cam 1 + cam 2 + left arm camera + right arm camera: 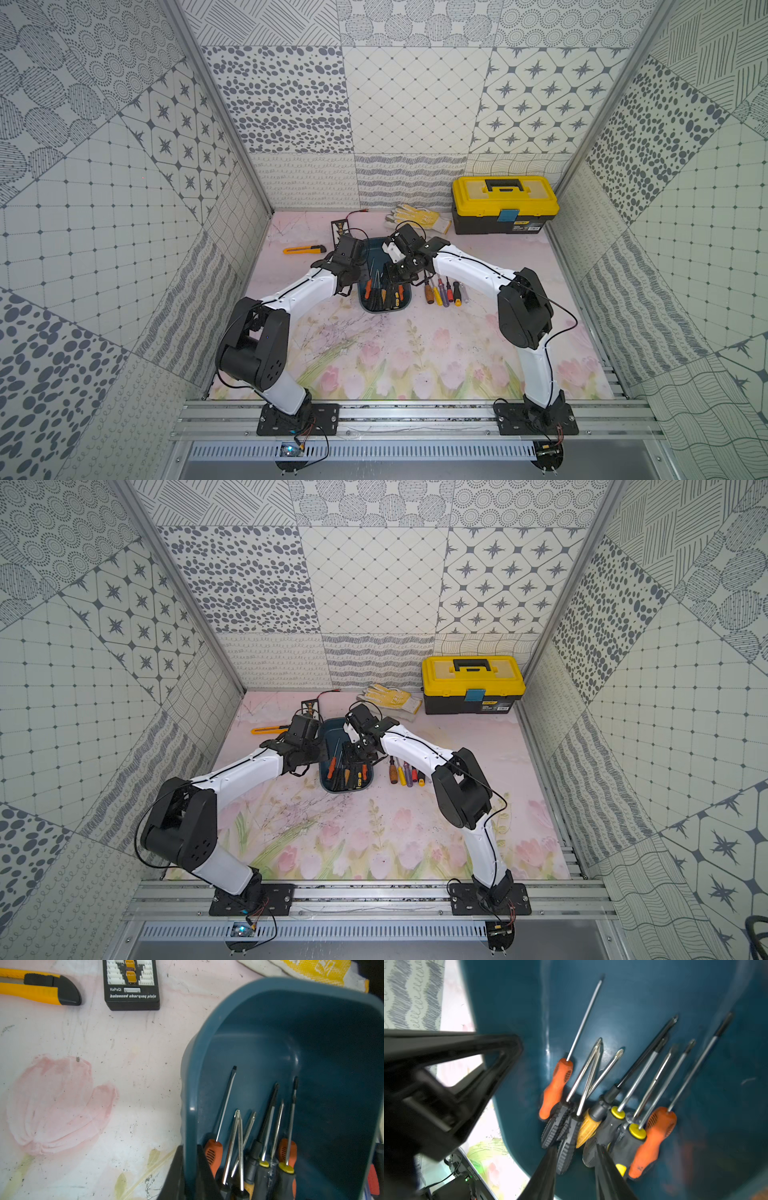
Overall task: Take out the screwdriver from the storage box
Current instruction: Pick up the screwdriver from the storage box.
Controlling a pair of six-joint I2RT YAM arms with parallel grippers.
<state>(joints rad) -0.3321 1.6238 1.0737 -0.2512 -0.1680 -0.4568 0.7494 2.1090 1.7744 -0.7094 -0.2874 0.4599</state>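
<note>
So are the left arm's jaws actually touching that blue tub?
Touching. The left wrist view shows the left gripper clamping the storage box wall, one jaw each side.

The left arm (305, 289) and the right arm (465, 270) are built of glossy white shells joined by bulky matte-black joint housings (525, 309). Small dark screws are dotted along the white shells, and a thin black cable (478, 264) is run along each. Each arm is mounted on a flat black base plate (297, 419), where thin red and black wires are gathered. The right gripper (576, 1147) is formed of black, tapering fingers (544, 1172).
</note>
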